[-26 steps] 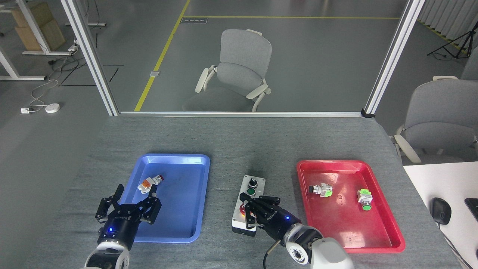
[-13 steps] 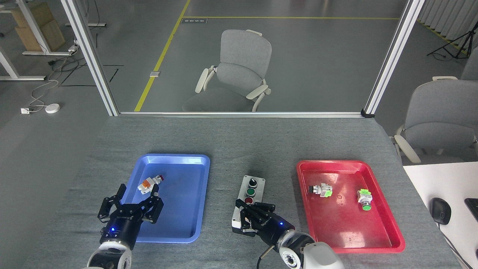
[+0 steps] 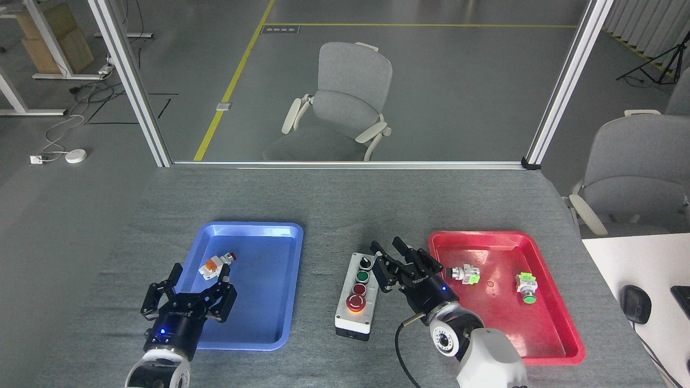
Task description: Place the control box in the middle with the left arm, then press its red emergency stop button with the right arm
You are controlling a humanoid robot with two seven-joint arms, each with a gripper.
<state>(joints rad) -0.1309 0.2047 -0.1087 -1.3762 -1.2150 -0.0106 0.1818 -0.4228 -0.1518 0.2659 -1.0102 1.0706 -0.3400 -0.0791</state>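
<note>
Two trays flank the control box [image 3: 358, 296], which is set on the bare grey cloth [image 3: 334, 215] between them, its red emergency stop button [image 3: 356, 303] fully exposed. The right gripper [image 3: 401, 262] is spread, empty, just right of the box. The left gripper [image 3: 188, 291] is splayed over the blue tray [image 3: 253, 291], its lower arm cut off
</note>
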